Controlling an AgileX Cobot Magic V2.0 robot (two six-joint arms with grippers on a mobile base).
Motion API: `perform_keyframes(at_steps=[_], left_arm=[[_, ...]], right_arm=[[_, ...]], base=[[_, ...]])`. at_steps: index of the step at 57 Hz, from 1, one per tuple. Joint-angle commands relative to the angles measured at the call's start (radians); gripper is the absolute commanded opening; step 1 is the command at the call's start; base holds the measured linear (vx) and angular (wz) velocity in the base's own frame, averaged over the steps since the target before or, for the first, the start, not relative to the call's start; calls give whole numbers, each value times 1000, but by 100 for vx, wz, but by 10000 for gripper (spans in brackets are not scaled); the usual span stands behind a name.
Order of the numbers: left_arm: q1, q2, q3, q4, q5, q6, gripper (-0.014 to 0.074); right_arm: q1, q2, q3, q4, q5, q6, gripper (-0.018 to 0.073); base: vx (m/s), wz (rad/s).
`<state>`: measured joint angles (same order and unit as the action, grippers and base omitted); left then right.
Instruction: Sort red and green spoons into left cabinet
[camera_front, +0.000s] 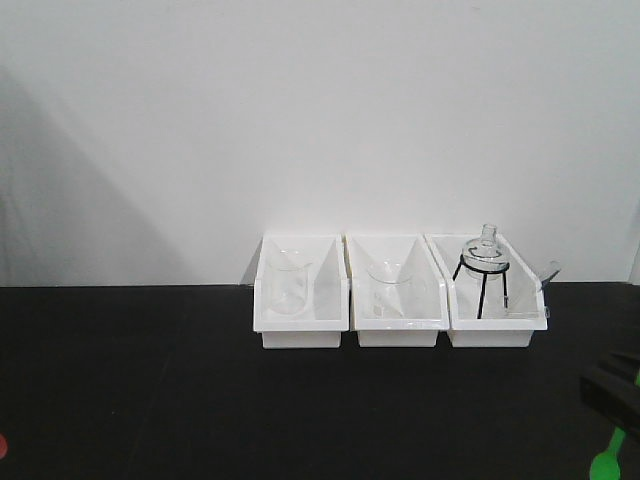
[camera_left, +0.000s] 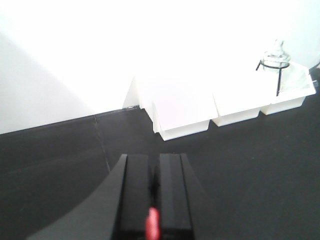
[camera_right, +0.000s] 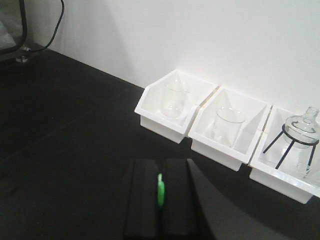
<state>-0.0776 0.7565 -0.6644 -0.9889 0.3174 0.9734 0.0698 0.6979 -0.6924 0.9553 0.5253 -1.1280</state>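
- Custody of the red spoon lies with the left gripper: its two black fingers are clamped together, and only a short red stub shows in the seam between them
- the right gripper is likewise clenched on the green spoon, which runs lengthwise down the seam as a thin green sliver; the front view catches its green end low at the right edge
- pinching each slim handle along the line of the fingers probably keeps so thin a piece from pivoting or slipping during a carry
- both grippers hover above the black counter, well apart from the three white bins lined up against the wall; these hold beakers and a flask on a wire stand, glassware best given a wide berth
- the left cabinet is in no view, so neither spoon is sorted yet; by my reading the job is at the carrying stage, with delivery and release yet to come
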Motion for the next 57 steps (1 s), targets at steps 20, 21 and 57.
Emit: perform_keyframes(at_steps=[20, 21, 57], left_arm=[[-1, -117, 46, -6, -49, -29, -1], [-1, -117, 46, -7, -48, -29, -1], [-1, -117, 46, -8, -29, -30, -1]], right_arm=[[-3, -192, 103, 34, -136, 8, -3], [-3, -192, 103, 34, -135, 8, -3], [-3, -192, 103, 38, -117, 8, -3]], base=[[0, 0], [0, 0], [0, 0]])
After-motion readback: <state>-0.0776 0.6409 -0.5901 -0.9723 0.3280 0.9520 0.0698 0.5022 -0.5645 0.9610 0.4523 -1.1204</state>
